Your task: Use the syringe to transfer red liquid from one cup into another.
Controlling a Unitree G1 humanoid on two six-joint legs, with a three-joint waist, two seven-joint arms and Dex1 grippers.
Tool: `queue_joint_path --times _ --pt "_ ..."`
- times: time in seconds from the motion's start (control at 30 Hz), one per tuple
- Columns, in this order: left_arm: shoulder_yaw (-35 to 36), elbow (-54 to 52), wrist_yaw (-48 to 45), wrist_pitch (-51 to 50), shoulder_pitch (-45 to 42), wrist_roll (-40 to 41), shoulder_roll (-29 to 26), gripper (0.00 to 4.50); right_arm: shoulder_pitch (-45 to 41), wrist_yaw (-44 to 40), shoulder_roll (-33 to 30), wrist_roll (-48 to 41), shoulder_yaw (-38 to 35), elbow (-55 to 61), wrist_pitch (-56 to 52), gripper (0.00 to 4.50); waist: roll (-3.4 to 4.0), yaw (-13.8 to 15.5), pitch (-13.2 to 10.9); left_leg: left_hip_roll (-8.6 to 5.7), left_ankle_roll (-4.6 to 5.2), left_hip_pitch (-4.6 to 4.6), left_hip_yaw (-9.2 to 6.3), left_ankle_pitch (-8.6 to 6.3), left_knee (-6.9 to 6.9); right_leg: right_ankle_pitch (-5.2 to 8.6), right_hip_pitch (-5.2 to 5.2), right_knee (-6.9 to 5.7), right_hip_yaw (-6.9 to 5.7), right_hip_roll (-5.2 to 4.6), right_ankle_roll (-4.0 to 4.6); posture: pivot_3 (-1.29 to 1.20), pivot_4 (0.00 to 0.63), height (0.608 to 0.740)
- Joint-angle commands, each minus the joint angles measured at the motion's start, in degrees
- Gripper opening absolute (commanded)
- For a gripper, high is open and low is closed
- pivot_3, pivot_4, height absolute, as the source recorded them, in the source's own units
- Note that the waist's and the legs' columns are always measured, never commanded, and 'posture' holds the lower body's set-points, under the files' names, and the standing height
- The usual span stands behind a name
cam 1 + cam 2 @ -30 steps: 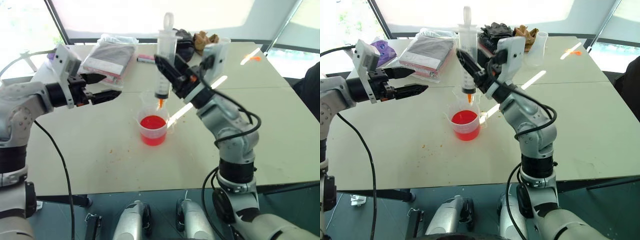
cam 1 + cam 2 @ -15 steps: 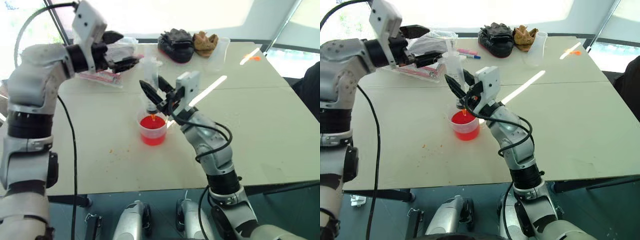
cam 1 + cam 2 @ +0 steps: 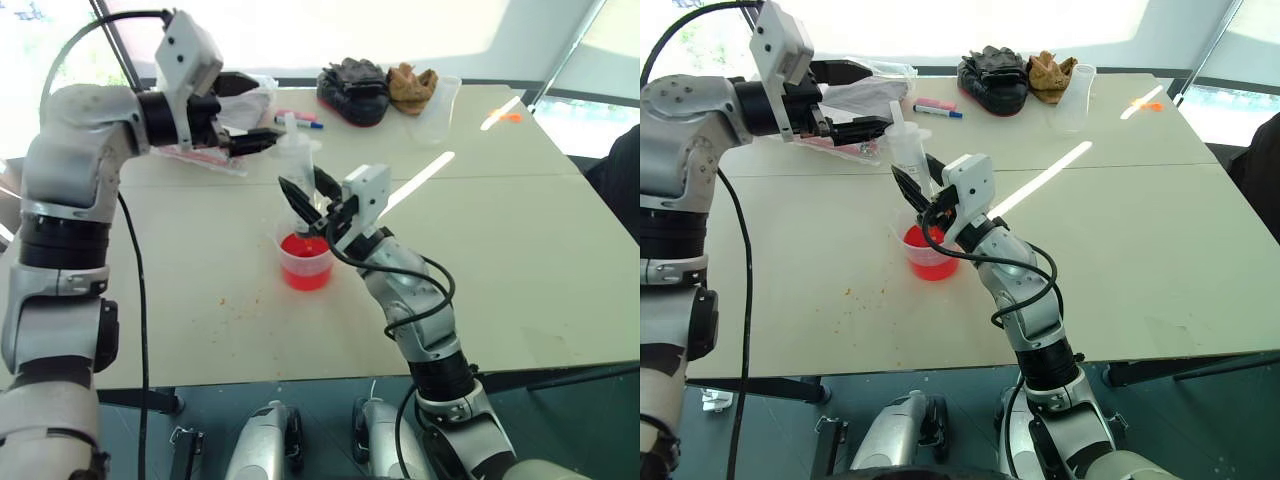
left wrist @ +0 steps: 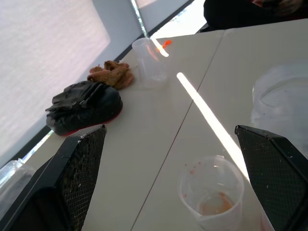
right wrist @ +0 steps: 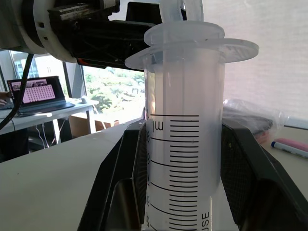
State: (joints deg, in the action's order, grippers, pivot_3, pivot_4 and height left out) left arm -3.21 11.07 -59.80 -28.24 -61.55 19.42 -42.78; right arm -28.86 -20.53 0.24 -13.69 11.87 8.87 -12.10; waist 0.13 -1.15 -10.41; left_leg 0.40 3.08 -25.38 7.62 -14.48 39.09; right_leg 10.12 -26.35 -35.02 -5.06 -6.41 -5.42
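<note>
A pale table [image 3: 520, 230] stands by bright windows, crossed by a strip of sunlight. Two cups sit mid-table: one cup [image 3: 306, 262] holding red liquid [image 3: 304, 247], and an almost empty cup [image 4: 211, 192] just behind. The right gripper [image 3: 306, 198] pinches the one syringe [image 3: 297, 160] upright over the red cup. The left gripper [image 3: 252, 112] hovers spread near the plunger. One beaker [image 3: 440, 100] stands far right.

Daylight from windows beyond the desk [image 3: 520, 230] lays a glaring stripe across it; far items look perhaps slightly soft.
</note>
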Motion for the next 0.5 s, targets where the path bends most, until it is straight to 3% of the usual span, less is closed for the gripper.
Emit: queue_joint_path --times 0.03,0.5 --pt "2.92 -1.89 -1.15 -0.02 -0.73 0.74 -1.98 4.50 -0.51 0.21 0.89 -0.45 -0.82 1.27 0.98 1.50 0.00 -0.02 0.00 0.00 0.00 0.00 0.00 0.00 0.00 0.00 0.00 0.00 0.00 0.00 0.00 0.00 0.150 0.740" --pt "4.24 -4.21 -1.17 -2.75 0.00 3.39 0.03 4.50 -0.53 -0.31 1.45 -0.52 -0.96 0.75 0.27 1.50 0.00 0.08 0.00 0.00 0.01 0.00 -0.01 0.00 0.03 0.00 0.02 -0.04 0.01 0.00 0.00 0.00 0.150 0.740"
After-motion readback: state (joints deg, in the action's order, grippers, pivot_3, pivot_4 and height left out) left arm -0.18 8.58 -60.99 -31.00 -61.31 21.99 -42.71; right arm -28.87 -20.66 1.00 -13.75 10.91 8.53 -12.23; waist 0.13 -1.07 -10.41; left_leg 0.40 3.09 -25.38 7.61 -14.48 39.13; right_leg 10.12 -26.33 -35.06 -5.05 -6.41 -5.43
